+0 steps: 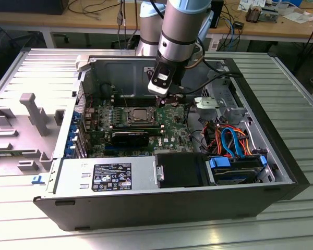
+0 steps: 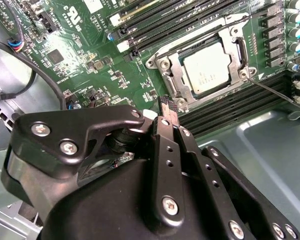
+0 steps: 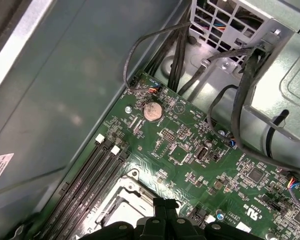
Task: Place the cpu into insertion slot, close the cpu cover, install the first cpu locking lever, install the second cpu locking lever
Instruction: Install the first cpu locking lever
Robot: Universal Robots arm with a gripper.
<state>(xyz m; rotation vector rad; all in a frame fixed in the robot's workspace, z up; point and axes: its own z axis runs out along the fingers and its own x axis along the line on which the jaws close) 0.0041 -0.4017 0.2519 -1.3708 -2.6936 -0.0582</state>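
The cpu [image 2: 207, 67] lies flat in the insertion slot [image 1: 141, 115], its silver-grey top showing. The cpu cover [image 2: 172, 75] is down over it as a silver frame around the chip. One thin wire lever [image 2: 205, 31] runs along one side of the socket. Another thin lever [image 2: 275, 92] sticks out from a socket corner over the black memory slots. My gripper [image 2: 166, 102] hovers above the green board just beside the socket, on the exterior view's right of it [image 1: 167, 100]. Its fingers look shut with nothing between them. An edge of the socket frame [image 3: 122, 202] shows beside the gripper [image 3: 165, 204].
The motherboard [image 1: 172, 127] sits inside an open computer case [image 1: 281, 172]. Black cables [image 3: 240, 100] hang near a metal drive cage [image 1: 219, 104]. Orange and blue cables [image 1: 229, 138] lie at the exterior view's right, with blue-latched drive bays [image 1: 109, 174] in front. Memory slots [image 2: 155, 17] flank the socket.
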